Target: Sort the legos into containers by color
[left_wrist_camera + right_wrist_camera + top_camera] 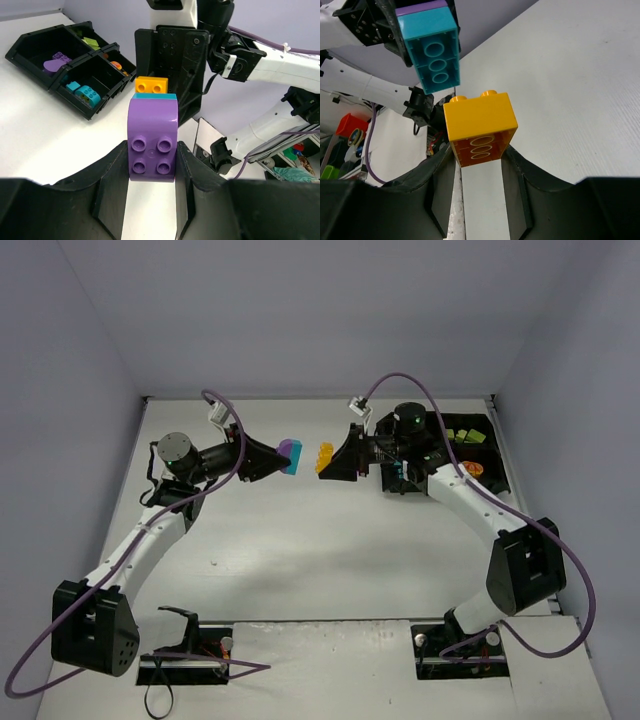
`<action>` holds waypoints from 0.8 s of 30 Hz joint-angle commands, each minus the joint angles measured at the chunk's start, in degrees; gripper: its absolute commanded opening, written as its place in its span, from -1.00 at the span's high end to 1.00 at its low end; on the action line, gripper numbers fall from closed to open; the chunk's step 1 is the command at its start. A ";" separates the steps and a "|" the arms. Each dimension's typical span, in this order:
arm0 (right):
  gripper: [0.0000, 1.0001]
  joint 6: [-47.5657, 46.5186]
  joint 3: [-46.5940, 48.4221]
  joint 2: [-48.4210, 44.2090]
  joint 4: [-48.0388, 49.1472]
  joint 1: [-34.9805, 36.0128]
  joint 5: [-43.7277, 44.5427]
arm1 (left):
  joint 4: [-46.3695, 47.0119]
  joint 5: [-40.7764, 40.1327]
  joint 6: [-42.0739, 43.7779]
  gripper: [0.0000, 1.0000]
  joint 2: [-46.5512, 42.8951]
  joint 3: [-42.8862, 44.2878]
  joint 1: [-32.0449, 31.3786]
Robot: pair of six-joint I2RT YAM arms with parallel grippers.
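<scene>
From above, the left pincer is clamped on a purple rounded plastic brick that has a cyan rectangular plastic brick clipped to it. The right pincer grips an orange rectangular plastic brick. They face each other above the white bench, probably so that the two arms can pull a stack apart. The black four-compartment plastic tray lies behind the right arm, near the bench's far right edge.

The left wrist view shows both fingers pressed flat on the purple brick's sides. The tray is off to one side, with sorted purple, cyan, green and orange pieces already in it.

In the right wrist view the fingers hold the orange brick's lower sides, and a narrow gap separates it from the cyan one. The bench beside them is bare, leaving room to swing toward the tray.
</scene>
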 commanded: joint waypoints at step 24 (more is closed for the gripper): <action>1.00 5.91 1.47 -5.98 -27.93 -32.92 61.67 | -18.99 -6.80 16.19 1.00 -5.40 1.59 -0.01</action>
